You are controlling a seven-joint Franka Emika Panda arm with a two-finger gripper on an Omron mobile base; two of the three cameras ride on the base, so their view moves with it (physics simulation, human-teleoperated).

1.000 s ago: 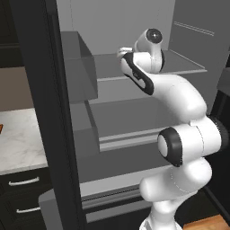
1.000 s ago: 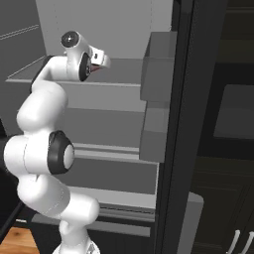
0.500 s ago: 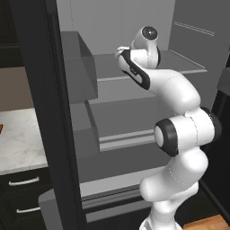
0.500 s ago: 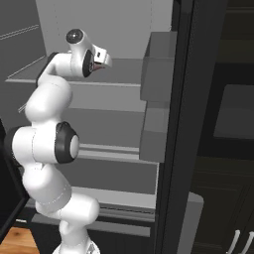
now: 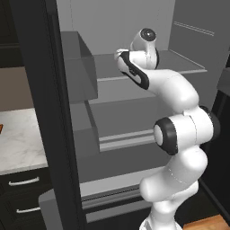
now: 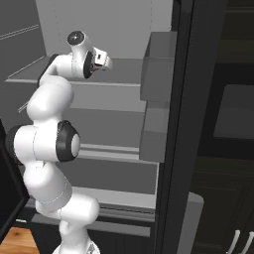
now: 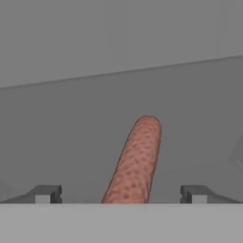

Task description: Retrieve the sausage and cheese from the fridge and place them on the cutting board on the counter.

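The fridge (image 5: 134,103) stands open, and my arm reaches onto its upper shelf (image 5: 184,65). In the hand view the sausage (image 7: 135,159), a reddish-brown speckled stick, lies on the grey shelf floor pointing away from me. Its near end runs between my fingertips. The gripper (image 7: 121,194) is open, with one fingertip (image 7: 45,193) far to the left of the sausage and the other far to the right, neither touching it. From the right base view the hand (image 6: 101,59) sits low over that shelf. The cheese is out of view. An orange-brown sliver of the cutting board (image 5: 1,128) shows on the counter (image 5: 20,139).
The black left door (image 5: 42,117) carries grey door bins (image 5: 81,67) close beside my wrist. The right door (image 6: 193,124) also holds bins (image 6: 158,64). Lower shelves (image 5: 126,134) sit under my elbow. Dark drawers (image 5: 22,197) lie below the counter.
The arm has stretched deeper into the fridge over the upper shelf, and its elbow has risen. The jaws have stayed wide apart.
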